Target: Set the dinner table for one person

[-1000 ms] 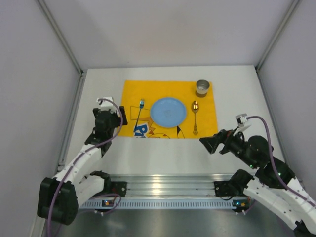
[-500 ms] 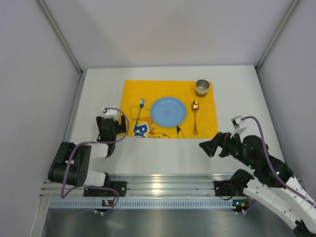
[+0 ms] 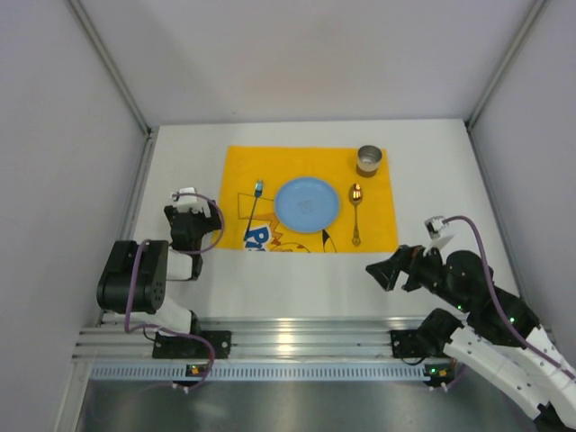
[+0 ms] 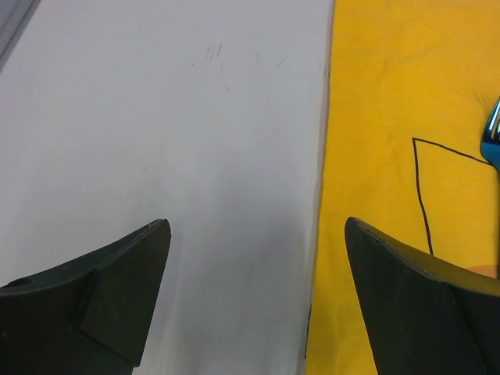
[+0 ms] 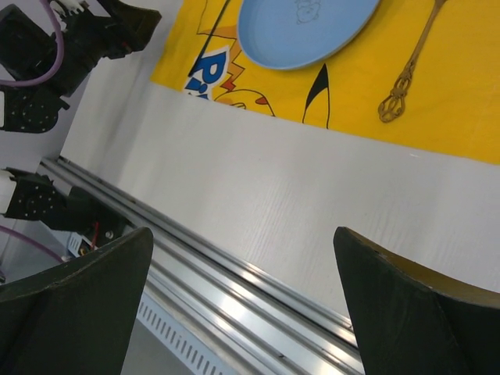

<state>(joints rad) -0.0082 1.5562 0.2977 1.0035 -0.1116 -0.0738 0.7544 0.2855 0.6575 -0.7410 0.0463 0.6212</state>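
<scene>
In the top external view, the large flat matte white rectangular counter was seen beneath the 2 arms, with a yellow printed cloth mat laid across its middle. On the mat, a round light-blue plate was flanked by a blue-handled fork on the left and a gold spoon on the right. A small metal cup was placed at the mat's far right corner. The left tool was seen released and empty above the mat's left edge. The right tool was likewise spread wide, empty, over bare counter beside the mat's near edge.
</scene>
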